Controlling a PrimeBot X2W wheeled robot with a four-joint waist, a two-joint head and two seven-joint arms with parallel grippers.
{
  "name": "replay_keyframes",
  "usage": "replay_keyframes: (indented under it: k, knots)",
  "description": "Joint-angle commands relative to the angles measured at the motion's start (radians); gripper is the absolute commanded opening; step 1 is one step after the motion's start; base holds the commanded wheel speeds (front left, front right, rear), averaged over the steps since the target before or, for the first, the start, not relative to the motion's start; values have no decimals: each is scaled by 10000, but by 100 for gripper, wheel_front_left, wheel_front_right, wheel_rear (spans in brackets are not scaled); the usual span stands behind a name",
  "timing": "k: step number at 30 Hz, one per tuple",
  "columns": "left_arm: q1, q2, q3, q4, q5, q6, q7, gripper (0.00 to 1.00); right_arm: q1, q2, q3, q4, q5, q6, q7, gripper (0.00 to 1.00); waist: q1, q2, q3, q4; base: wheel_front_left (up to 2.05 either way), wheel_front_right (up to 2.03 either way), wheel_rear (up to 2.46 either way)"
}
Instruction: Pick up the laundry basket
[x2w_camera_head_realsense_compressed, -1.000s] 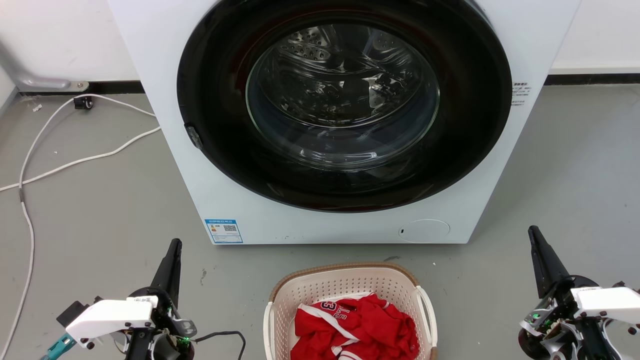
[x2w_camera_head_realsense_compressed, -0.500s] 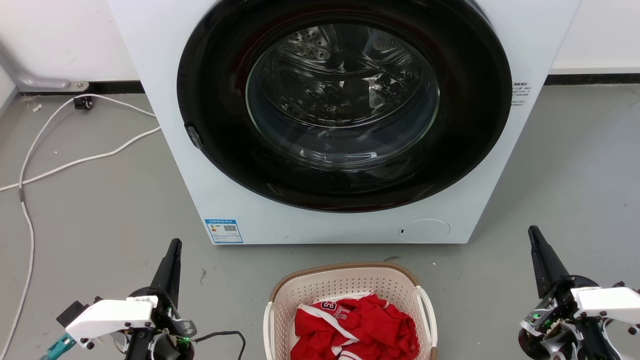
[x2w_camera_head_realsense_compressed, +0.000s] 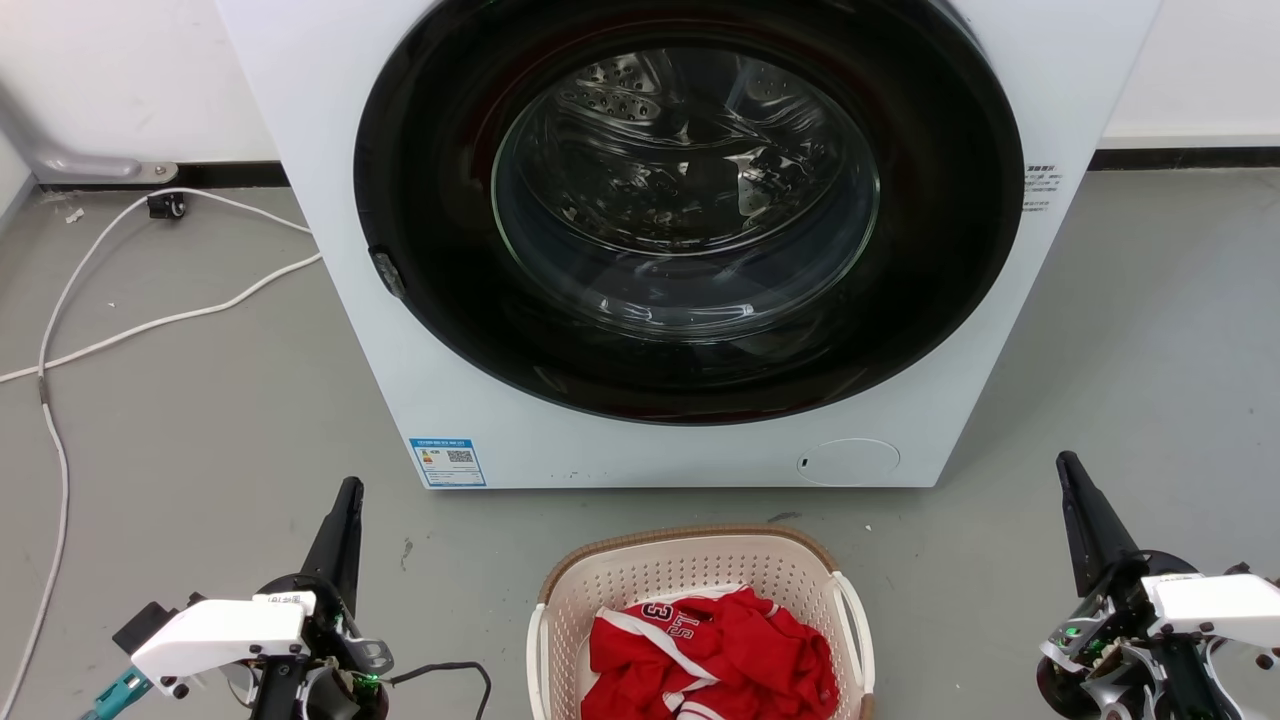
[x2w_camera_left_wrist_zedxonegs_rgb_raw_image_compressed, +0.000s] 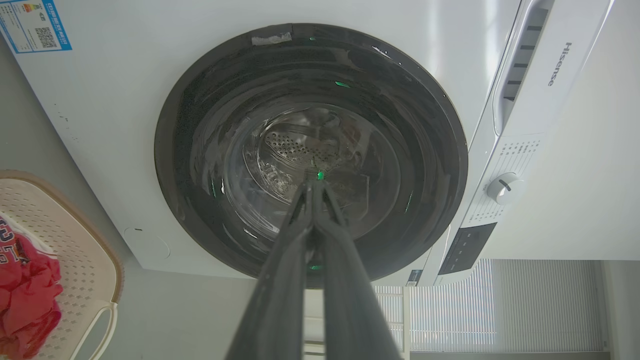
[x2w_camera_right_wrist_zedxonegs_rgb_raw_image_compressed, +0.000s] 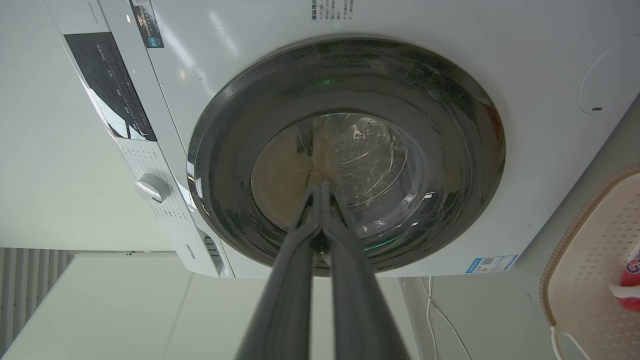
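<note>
Grey floor (x2w_camera_head_realsense_compressed: 200, 450) carries the laundry basket (x2w_camera_head_realsense_compressed: 690, 575), holding red clothes (x2w_camera_head_realsense_compressed: 720, 640), near a white washing machine (x2w_camera_head_realsense_compressed: 330, 250), white cables (x2w_camera_head_realsense_compressed: 60, 300) trailing at left, while the left gripper (x2w_camera_head_realsense_compressed: 350, 490) and right gripper (x2w_camera_head_realsense_compressed: 1065, 462) flank it, apart, fingers pressed together, empty.

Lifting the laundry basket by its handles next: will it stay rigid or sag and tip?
Probably rigid: the laundry basket looks like moulded perforated plastic. Likely light, with just a red jersey showing inside. Its thin loop handles may flex, and lifting one alone would probably tilt it.
</note>
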Motion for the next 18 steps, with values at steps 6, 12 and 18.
replay_keyframes:
  k: [6,12,18]
  knots:
    - [79,-19,-26,122,-4,10,-9,100,88,6,13,120,0,0,-8,100,0,0,0,0,0,0,0]
    - [44,-32,-374,204,74,9,-252,100,149,18,211,131,-90,0,-262,100,0,0,8,-1,0,0,0]
    - [-103,8,-766,200,405,7,-568,100,105,-3,425,66,-535,0,-568,100,0,0,15,-9,0,0,0]
